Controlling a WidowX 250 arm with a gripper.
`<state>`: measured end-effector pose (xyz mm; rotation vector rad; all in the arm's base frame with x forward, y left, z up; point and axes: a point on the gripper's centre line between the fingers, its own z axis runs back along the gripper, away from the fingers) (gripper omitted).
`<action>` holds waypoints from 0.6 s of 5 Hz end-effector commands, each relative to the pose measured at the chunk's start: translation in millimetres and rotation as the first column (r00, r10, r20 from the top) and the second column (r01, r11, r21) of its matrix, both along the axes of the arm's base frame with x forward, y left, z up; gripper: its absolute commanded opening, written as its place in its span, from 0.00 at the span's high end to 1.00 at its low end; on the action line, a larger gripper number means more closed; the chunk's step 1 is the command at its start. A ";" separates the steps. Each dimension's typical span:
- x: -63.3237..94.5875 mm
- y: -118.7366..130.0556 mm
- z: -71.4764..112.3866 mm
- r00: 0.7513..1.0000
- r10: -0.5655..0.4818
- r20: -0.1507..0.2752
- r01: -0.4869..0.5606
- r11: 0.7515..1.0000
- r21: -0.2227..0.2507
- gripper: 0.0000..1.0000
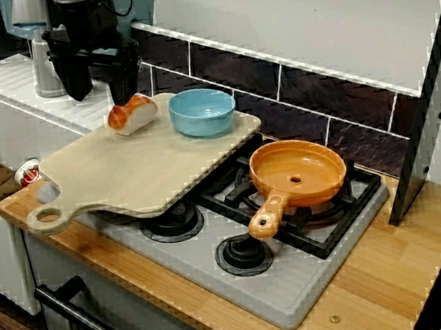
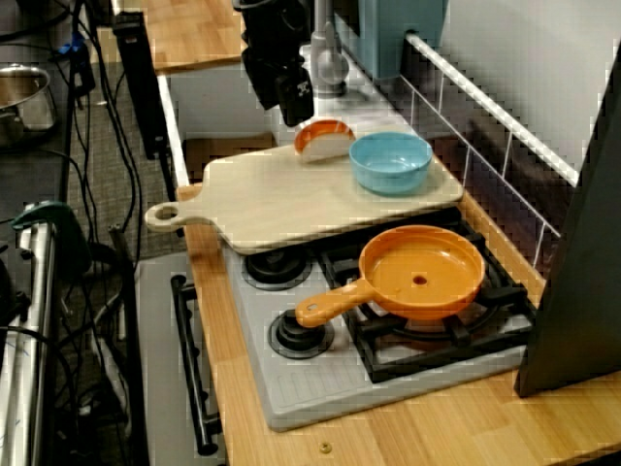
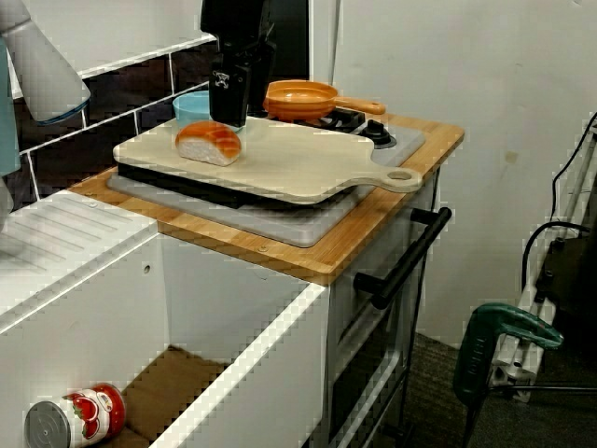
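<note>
Currently my claw (image 1: 103, 97) hangs unclenched just above the bread roll (image 1: 132, 114), bowl (image 1: 202, 110) at its three o'clock. It looks soft and light; pinch its sides.

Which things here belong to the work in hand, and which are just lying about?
In hand:
gripper, open, close over the bread
board, under the bread

Lying about:
blue bowl, on the board
orange pan, on the stove
tomato can, in the sink

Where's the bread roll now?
Seen from the front, the bread roll lies on the cutting board's far-left corner, beside the blue bowl, under the end effector.
</note>
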<state>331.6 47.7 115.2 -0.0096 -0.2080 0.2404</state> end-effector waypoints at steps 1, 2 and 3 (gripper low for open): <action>17.5 9.4 8.7 0.998 0.007 0.064 -0.007 1.000 -0.001 0.00; 20.5 8.7 5.3 0.997 0.009 0.077 -0.009 1.000 0.000 0.00; 24.3 7.3 2.2 0.997 0.014 0.076 -0.014 1.000 -0.002 0.00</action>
